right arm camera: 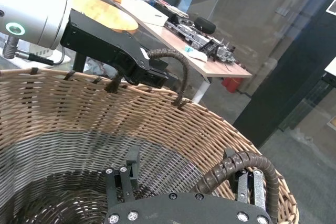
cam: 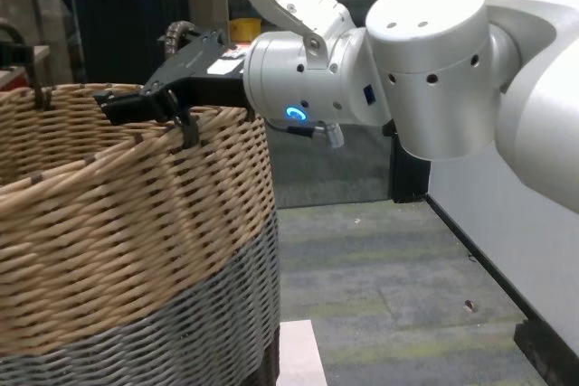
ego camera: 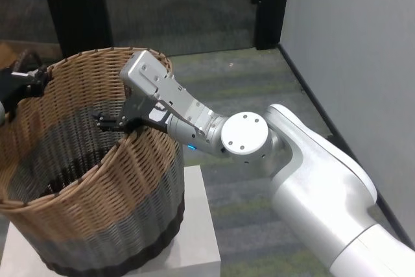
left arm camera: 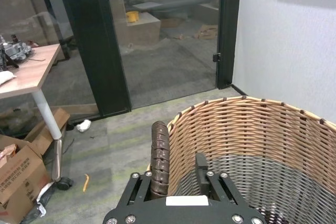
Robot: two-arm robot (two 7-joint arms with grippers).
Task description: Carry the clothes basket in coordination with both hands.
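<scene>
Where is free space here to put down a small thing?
Free: the white stand's bare strip beside the basket, and the basket's inside. Crowded: its rim, where the right pincer and left pincer sit at the handles.

basket [ego camera: 97,180]: on white block [ego camera: 194,238] | left gripper [ego camera: 32,82]: at left rim | right gripper [ego camera: 113,123]: at right rim

We see a grey-green carpet floor [left arm camera: 110,145], a white wall [left arm camera: 283,35] and dark-framed glass doors [left arm camera: 168,40]. Near them stands a wooden desk [left arm camera: 26,72] on white legs, with a cardboard box [left arm camera: 18,179] beside it.
</scene>
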